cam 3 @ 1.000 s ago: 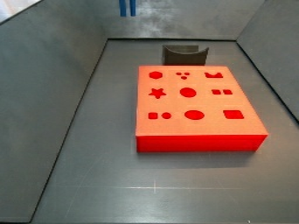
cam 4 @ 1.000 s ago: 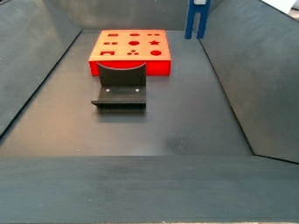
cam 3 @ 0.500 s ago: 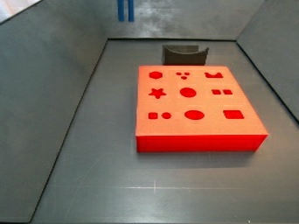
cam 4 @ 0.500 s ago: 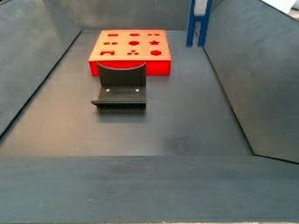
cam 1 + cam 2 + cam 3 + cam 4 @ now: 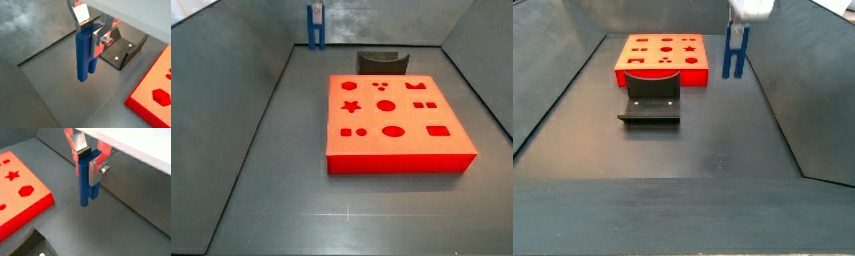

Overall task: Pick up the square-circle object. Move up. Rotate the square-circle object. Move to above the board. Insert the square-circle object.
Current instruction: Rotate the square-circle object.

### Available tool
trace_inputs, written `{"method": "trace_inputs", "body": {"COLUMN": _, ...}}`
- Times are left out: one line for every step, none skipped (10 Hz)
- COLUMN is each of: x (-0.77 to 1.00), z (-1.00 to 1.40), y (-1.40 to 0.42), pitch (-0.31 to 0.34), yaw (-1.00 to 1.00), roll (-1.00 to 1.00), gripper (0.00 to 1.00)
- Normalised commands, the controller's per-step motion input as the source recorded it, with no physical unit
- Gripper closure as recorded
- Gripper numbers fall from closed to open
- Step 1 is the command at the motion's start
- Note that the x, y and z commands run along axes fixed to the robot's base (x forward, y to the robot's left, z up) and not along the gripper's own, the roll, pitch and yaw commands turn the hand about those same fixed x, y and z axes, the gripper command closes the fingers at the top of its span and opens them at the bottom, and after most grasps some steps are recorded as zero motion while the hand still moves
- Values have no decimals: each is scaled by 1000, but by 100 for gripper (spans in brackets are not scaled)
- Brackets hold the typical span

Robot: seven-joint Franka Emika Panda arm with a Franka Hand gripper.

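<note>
The peg is clamped upright in the hand, held above the floor just beside the board; the fixture stands nearby.

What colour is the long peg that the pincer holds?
Blue. The square-circle object hangs between the fingers of the pincer, beside the board; it shows best in a wrist view.

lab test rig: bare grey walled bin, fixture, red peg board.
</note>
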Motion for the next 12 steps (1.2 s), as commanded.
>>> {"method": "trace_inputs", "body": {"x": 28, "z": -1000, "y": 5, "pitch": -39, "yaw": -41, "roll": -58, "gripper": 100}}
{"method": "trace_inputs", "body": {"x": 28, "z": -1000, "y": 4, "pitch": -40, "yaw": -38, "roll": -63, "gripper": 100}}
{"method": "trace_inputs", "body": {"x": 30, "z": -1000, "y": 4, "pitch": -44, "yaw": -32, "roll": -76, "gripper": 100}}
{"method": "trace_inputs", "body": {"x": 33, "z": -951, "y": 4, "pitch": -47, "yaw": -28, "roll": -83, "gripper": 100}}
{"method": "trace_inputs", "body": {"x": 31, "z": -808, "y": 3, "pitch": -48, "yaw": -24, "roll": -90, "gripper": 100}}
{"method": "trace_inputs", "body": {"x": 29, "z": -621, "y": 2, "pitch": -45, "yaw": -20, "roll": -99, "gripper": 100}}
{"method": "trace_inputs", "body": {"x": 31, "z": -481, "y": 3, "pitch": -44, "yaw": -17, "roll": -106, "gripper": 100}}
{"method": "trace_inputs", "body": {"x": 34, "z": -345, "y": 4, "pitch": -42, "yaw": -14, "roll": -112, "gripper": 100}}
{"method": "trace_inputs", "body": {"x": 35, "z": -258, "y": 3, "pitch": -37, "yaw": -12, "roll": -116, "gripper": 100}}
{"method": "trace_inputs", "body": {"x": 35, "z": -258, "y": 3, "pitch": -37, "yaw": -12, "roll": -116, "gripper": 100}}
{"method": "trace_inputs", "body": {"x": 22, "z": -256, "y": 1, "pitch": -25, "yaw": -13, "roll": -117, "gripper": 100}}
{"method": "trace_inputs", "body": {"x": 27, "z": -254, "y": 0, "pitch": -27, "yaw": -13, "roll": -117, "gripper": 100}}
